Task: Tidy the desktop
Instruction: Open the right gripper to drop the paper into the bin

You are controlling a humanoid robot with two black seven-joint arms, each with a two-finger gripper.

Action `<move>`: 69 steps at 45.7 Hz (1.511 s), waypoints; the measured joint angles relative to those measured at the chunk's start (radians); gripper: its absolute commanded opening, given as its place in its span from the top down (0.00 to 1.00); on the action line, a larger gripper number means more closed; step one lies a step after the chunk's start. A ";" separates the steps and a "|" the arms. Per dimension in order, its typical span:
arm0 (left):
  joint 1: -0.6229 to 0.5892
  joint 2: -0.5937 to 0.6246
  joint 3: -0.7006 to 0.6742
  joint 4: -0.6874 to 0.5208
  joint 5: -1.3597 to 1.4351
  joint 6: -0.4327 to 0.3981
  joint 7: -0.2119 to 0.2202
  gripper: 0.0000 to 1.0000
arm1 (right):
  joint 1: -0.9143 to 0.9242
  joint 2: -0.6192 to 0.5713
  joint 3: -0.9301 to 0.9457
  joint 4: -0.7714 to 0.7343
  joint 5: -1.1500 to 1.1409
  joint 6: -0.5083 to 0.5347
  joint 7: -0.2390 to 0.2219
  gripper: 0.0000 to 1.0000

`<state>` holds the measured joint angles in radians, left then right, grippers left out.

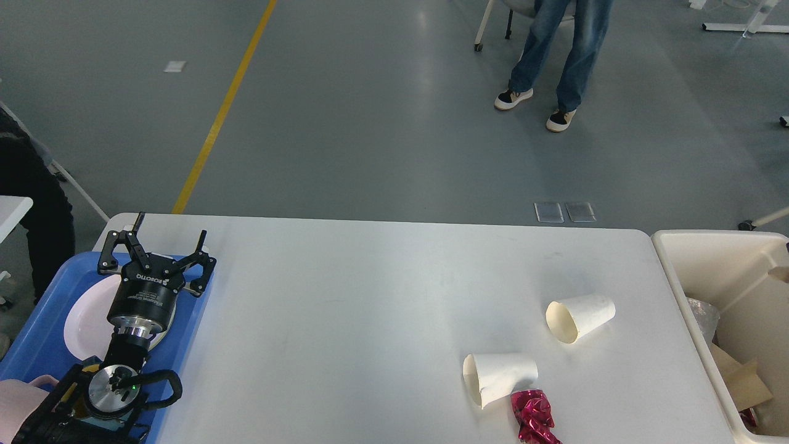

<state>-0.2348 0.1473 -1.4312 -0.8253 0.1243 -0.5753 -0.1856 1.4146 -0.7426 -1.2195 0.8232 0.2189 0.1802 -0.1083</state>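
Partly tidied, judging by the litter left: large white matte desktop (345, 320) with rounded corners, filling the lower middle of the view, bore two white paper cups on their sides, one (579, 317) toward its right edge, the other (498, 377) nearer its front edge. Touching that nearer cup, a crumpled magenta foil wrapper (534, 418), shiny and creased. Just off the desktop's right edge, a beige plastic bin (715, 265) held cardboard scraps. Over a blue plastic tray (37, 345) with a pale round plate (83, 320), at the desktop's left edge, hovered the black left gripper (158, 250), fingers spread, empty. Right gripper out of sight
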 measured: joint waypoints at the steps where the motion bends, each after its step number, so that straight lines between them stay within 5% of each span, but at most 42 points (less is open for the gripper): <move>1: 0.000 0.000 0.000 0.000 0.000 0.000 0.000 0.04 | -0.057 0.003 0.033 -0.044 0.001 -0.010 0.000 1.00; 14: 0.000 0.000 0.000 0.000 0.000 0.000 0.000 0.04 | -0.771 0.307 0.390 -0.801 0.004 -0.113 0.003 1.00; 20: 0.000 0.000 0.000 0.000 0.000 0.000 0.000 0.04 | -0.897 0.422 0.400 -0.952 0.001 -0.161 0.005 1.00; 30: -0.001 0.000 0.000 0.000 0.000 0.000 0.000 0.04 | -0.927 0.461 0.404 -0.967 -0.004 -0.187 0.003 1.00; 31: -0.001 0.000 0.000 0.000 0.000 0.000 0.000 0.04 | -0.928 0.461 0.405 -0.967 -0.004 -0.187 0.003 0.91; 34: -0.001 0.000 0.000 0.000 0.000 0.000 0.000 0.03 | -0.931 0.462 0.405 -0.968 -0.004 -0.188 0.003 0.15; 35: -0.001 0.000 0.000 0.000 0.000 0.000 0.000 0.04 | -0.932 0.462 0.405 -0.968 -0.004 -0.189 0.002 0.00; 59: -0.001 0.000 0.000 0.000 0.000 0.000 0.002 0.04 | -0.852 0.446 0.406 -0.878 -0.006 -0.189 -0.003 0.00; 69: -0.001 0.000 0.000 0.000 0.000 0.000 0.002 0.04 | -0.557 0.252 0.400 -0.511 -0.139 -0.140 -0.017 0.00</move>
<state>-0.2363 0.1473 -1.4312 -0.8253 0.1242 -0.5752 -0.1840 0.8575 -0.4902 -0.8200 0.3118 0.0795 0.0399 -0.1257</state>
